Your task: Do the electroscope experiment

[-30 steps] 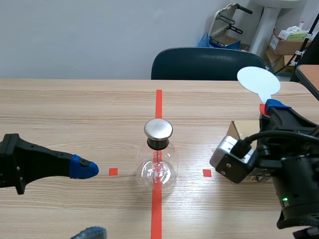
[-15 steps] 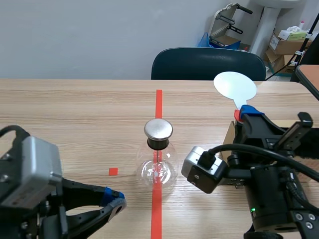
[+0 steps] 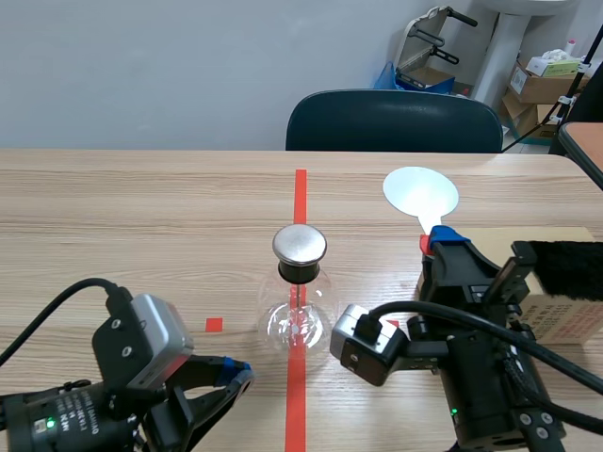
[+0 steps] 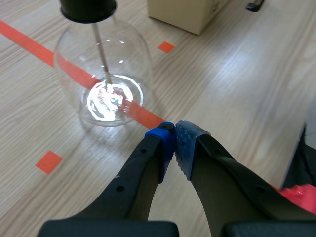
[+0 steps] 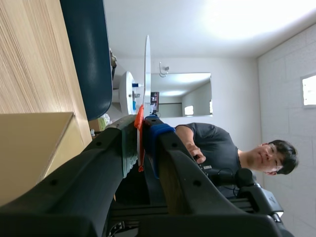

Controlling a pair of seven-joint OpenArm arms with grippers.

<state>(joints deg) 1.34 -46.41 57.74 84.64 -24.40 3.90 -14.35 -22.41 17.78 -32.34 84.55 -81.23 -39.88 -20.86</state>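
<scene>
Electroscope: clear glass flask electroscope (image 3: 299, 315) w/ a round metal cap (image 3: 300, 245) on top and a thin rod hanging inside.
Where it sits: upright on the pale wooden table (image 3: 141, 198), right on the red tape line (image 3: 300, 188), roughly mid-table between both arms.
Right gripper (image 3: 435, 240): clenched on the red handle of a white round paddle (image 3: 421, 195). The wrist view shows the handle pinched between the pads, disc edge-on ahead of the fingers.
Paddle axis: runs from the fingers out to the disc, pointing up and away from the robot.
Left gripper (image 3: 231, 375): fingers pressed together, holding nothing, low near the table. The flask is just ahead of it, not touching afaict.
Key relation: the cap lies to the left of the disc and nearer the robot. The right arm is the one that matters, since it has the paddle. The disc is near the cap but there's a clear gap.
Step (my guess): bringing the disc over to the cap, so prob. mid-task.
Next move needs: swing the disc left and down until it's over or on the cap.
Risk: bumping the flask. It's round glass and could tip or roll.
Other stuff: tan cardboard box (image 3: 565, 315) by the right arm w/ a black fuzzy piece (image 3: 565, 270) on it.
</scene>
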